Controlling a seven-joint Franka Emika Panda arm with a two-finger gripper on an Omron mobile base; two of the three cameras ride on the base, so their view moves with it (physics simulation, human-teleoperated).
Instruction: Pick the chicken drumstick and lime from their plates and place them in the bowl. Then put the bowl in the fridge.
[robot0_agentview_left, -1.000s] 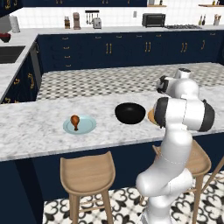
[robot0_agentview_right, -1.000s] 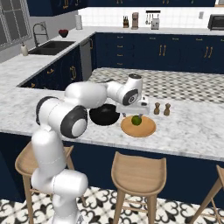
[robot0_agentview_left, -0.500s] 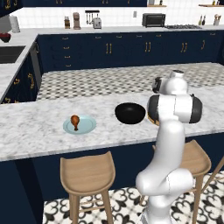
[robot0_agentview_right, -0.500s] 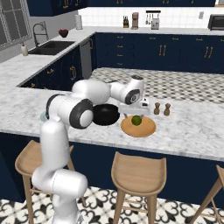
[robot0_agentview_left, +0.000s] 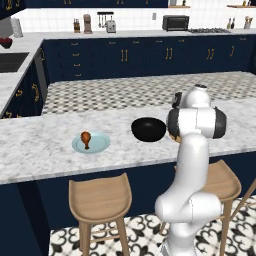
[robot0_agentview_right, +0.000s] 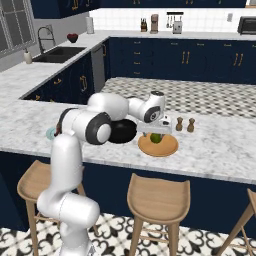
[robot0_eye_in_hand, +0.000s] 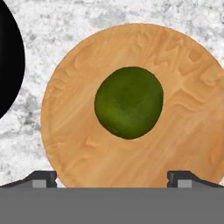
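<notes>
The lime (robot0_eye_in_hand: 129, 102) lies in the middle of the tan wooden plate (robot0_eye_in_hand: 83, 135), directly under my gripper (robot0_eye_in_hand: 113, 180). The gripper is open, with one fingertip (robot0_eye_in_hand: 42, 179) on each side of the plate's near edge. In the right base view the gripper (robot0_agentview_right: 154, 131) hangs just above the lime (robot0_agentview_right: 156, 138) and its plate (robot0_agentview_right: 165, 148). The black bowl (robot0_agentview_right: 121, 131) stands right beside that plate, empty. The chicken drumstick (robot0_agentview_left: 86, 138) rests on the pale blue plate (robot0_agentview_left: 97, 146), left of the bowl (robot0_agentview_left: 148, 129). The fridge is out of view.
Two small shakers (robot0_agentview_right: 184, 124) stand on the marble counter (robot0_agentview_right: 220, 150) just behind the wooden plate. Wooden stools (robot0_agentview_left: 99, 200) sit below the counter's front edge. A sink (robot0_agentview_right: 57, 53) and small appliances line the far counters.
The hand has sunk a little over the lime while the arm's elbow swung. The jaws stayed open and nothing on the counter moved.
</notes>
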